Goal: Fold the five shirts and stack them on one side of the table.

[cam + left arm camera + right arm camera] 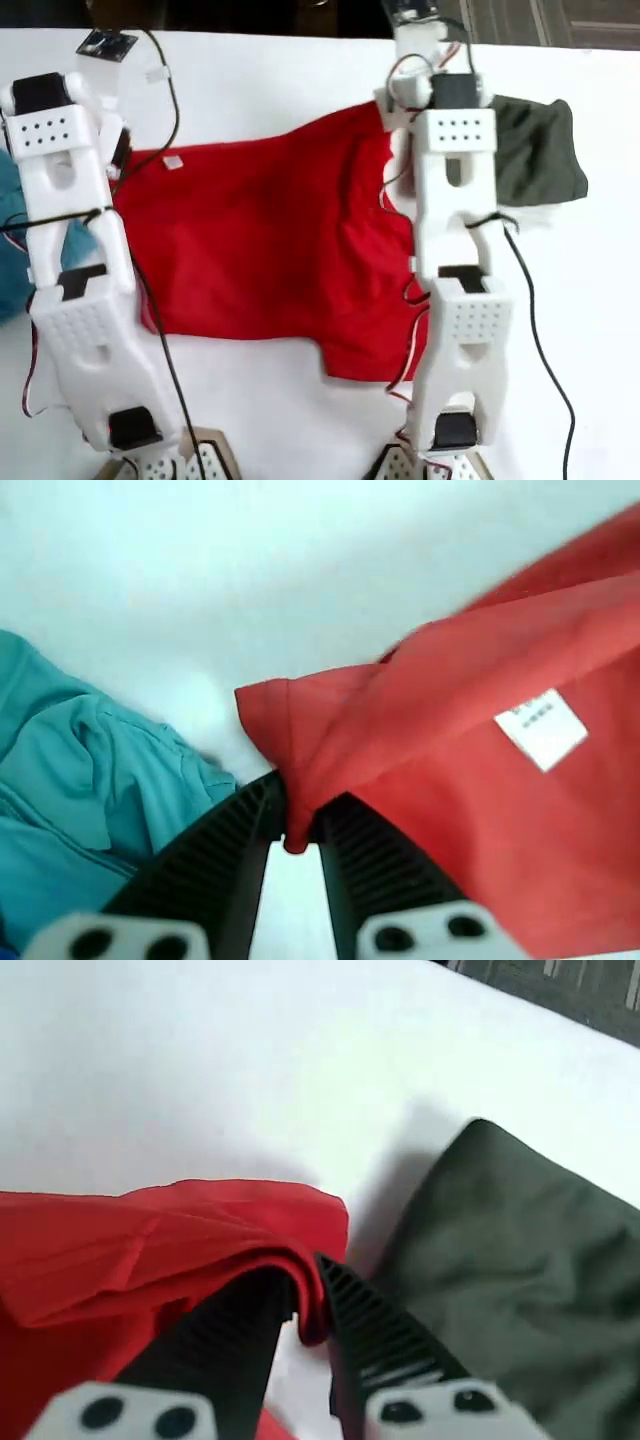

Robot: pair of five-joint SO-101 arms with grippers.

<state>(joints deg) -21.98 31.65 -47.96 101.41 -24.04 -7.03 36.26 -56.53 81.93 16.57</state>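
Red shirt lies spread across the middle of the white bench, mostly flat. One sleeve sticks out at about 5 o'clock. A small white tag shows on the cloth near the left-hand corner.

Left gripper is closed on a bunched fold of the red shirt's far corner, at about 10 o'clock of the garment. Right gripper is likewise clamped on a red fold at the other far corner, about 1 o'clock. Both pinches look narrow, with only a little cloth between the jaws.

Teal shirt sits crumpled at 9 o'clock, just beside the left gripper. Dark shirt lies at 2 o'clock, just beside the right gripper and apparently folded.

Judgement: the step in hand is the first fold of the red shirt, far edge over toward 6 o'clock. To do it well:
- Raise both corners together and level, so the edge between them is taut rather than sagging.
- Lift enough for the cloth to clear the bench before travelling, or the body will drag and wrinkle.
- Move both arms at one pace; a lag on either side skews the fold line.
- Keep off the teal and dark shirts.
- Lay the edge down square before letting go.
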